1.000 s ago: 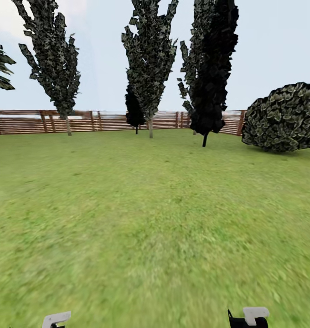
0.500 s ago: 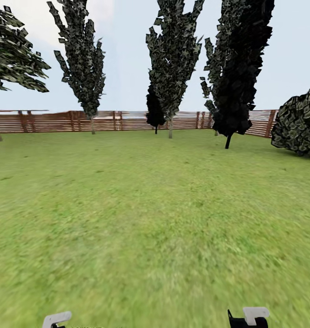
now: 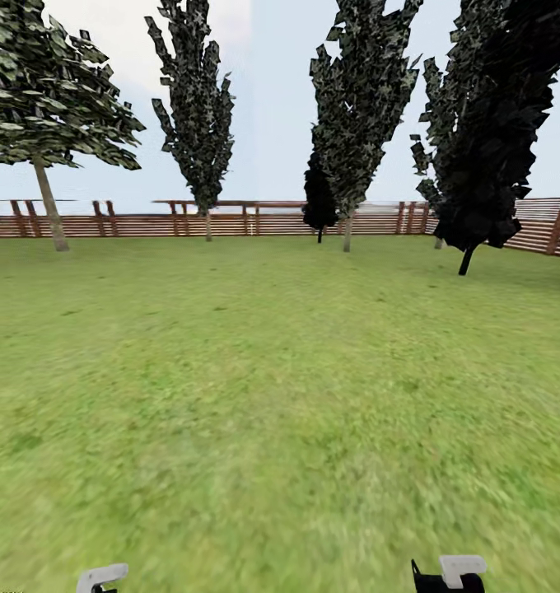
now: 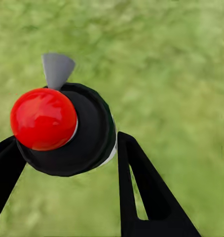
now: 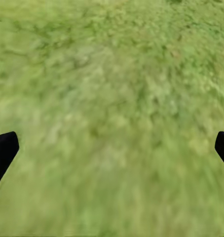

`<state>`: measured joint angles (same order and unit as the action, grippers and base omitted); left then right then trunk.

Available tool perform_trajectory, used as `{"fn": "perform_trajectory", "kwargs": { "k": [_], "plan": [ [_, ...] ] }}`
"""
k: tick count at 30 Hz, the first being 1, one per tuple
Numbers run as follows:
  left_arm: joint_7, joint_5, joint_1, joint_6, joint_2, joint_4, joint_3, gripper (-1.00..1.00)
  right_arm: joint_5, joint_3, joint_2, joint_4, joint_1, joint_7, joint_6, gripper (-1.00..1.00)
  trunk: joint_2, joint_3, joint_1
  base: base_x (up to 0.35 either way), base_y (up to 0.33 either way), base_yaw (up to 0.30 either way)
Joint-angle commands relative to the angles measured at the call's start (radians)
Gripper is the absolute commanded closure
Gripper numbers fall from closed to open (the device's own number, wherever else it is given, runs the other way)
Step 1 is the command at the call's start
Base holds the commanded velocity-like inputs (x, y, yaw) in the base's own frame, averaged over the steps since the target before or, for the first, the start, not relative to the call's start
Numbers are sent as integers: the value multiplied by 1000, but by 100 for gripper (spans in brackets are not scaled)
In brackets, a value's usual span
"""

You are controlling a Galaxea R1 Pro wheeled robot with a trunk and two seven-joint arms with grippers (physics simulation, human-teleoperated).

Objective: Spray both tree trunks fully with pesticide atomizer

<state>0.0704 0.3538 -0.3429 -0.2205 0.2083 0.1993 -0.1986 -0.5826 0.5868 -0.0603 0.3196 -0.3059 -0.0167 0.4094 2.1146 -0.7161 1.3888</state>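
Pesticide atomizer (image 4: 67, 128) sits clamped between the two black fingers (image 4: 146, 192) of my left gripper (image 4: 67, 163), so that hand is grasping it. In the left wrist view I look nearly down its long axis: the red cap (image 4: 43, 118) faces the camera on top of a round black collar with a thin white edge, and a small grey nozzle (image 4: 56, 69) juts out sideways past the collar, pointing away over the grass. Its body below the collar is hidden from me.

My right gripper (image 5: 112, 148) is released, its black fingertips (image 5: 3, 150) spread wide at the two edges of the right wrist view with nothing but grass between them.

Blotchy green lawn (image 3: 280, 395) stretches away from me, and several trees stand on it before the far fence. At the far left stands a tree with a bare grey-tan trunk (image 3: 49, 206) and a spreading dark green crown. Narrow, dark cypress-like trees (image 3: 193, 123) line the far side toward the right. A brown slatted wooden fence (image 3: 272, 221) runs behind them, under pale sky.
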Motion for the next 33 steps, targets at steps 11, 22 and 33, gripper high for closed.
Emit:
{"fn": "perform_trajectory", "kwargs": {
  "k": [11,22,33],
  "plan": [
    [14,4,-1,-2,0,0,-10,100,-9,8,3,0,-1,-2,5,-100,0,-4,0,281,196,275],
    [14,4,-1,-2,1,0,-10,100,-9,8,4,0,-1,-2,5,-100,0,-14,0,259,183,246],
    [14,2,-1,0,-1,2,-12,100,-9,8,4,0,-1,-2,5,-100,0,-25,0,14,9,245]
  ]
}}
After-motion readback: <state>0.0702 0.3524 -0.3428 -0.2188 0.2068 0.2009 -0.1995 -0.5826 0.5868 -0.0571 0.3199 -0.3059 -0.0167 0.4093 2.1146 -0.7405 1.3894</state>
